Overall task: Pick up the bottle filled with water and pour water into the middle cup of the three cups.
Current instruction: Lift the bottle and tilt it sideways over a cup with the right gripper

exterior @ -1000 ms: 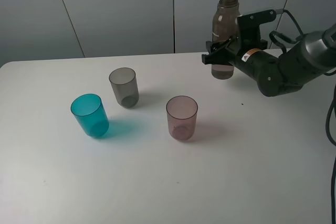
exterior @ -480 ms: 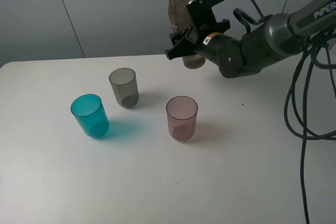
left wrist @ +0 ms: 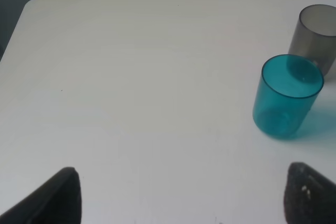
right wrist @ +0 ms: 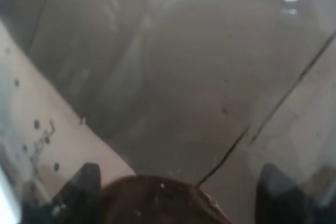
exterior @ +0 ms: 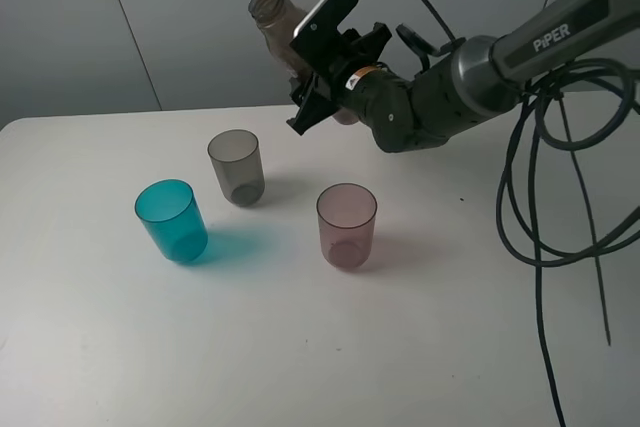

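While the bottle is held clamped in the closed right gripper, raised and tilted neck-first toward the middle cup, no water is seen falling, so pouring is judged undone.

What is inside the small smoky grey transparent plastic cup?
The smoky grey cup looks empty: only its dark base shows. From the left wrist, the teal blue plastic cup partly covers its base.
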`<state>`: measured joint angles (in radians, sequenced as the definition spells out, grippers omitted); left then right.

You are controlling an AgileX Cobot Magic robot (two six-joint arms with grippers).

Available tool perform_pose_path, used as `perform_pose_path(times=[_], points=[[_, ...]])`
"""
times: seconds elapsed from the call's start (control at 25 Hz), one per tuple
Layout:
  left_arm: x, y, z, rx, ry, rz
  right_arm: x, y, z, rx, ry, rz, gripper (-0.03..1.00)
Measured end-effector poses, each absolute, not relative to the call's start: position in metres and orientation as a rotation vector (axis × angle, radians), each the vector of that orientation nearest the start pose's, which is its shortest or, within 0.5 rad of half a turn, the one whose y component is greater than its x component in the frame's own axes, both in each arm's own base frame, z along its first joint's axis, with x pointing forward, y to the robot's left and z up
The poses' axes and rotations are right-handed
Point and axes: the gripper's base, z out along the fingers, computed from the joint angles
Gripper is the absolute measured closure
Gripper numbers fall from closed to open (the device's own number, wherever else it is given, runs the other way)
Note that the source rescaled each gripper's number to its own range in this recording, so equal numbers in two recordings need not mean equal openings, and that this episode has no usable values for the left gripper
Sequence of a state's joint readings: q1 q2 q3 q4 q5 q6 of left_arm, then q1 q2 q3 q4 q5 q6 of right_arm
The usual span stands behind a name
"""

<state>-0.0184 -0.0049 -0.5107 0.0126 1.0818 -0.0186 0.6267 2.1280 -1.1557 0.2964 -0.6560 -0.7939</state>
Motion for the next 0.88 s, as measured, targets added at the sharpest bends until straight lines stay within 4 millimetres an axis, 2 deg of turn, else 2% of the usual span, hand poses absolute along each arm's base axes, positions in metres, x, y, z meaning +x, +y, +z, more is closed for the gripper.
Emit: perform_pose_path(times=[0.36,0.72,0.88], points=[[-0.008,0.001,0.278,-0.001,2.050,-0.008,0.373,0.246,0.122,-1.173,1.443,-0.386,0.97],[-0.008,0.001,0.278,-0.001,2.050,-0.008,0.374,0.258,0.127,-1.245,1.369,-0.487,0.97],[-0.008,0.001,0.278,-0.001,2.050,-0.008,0.377,0.259,0.117,-1.318,1.332,-0.562,0.97]])
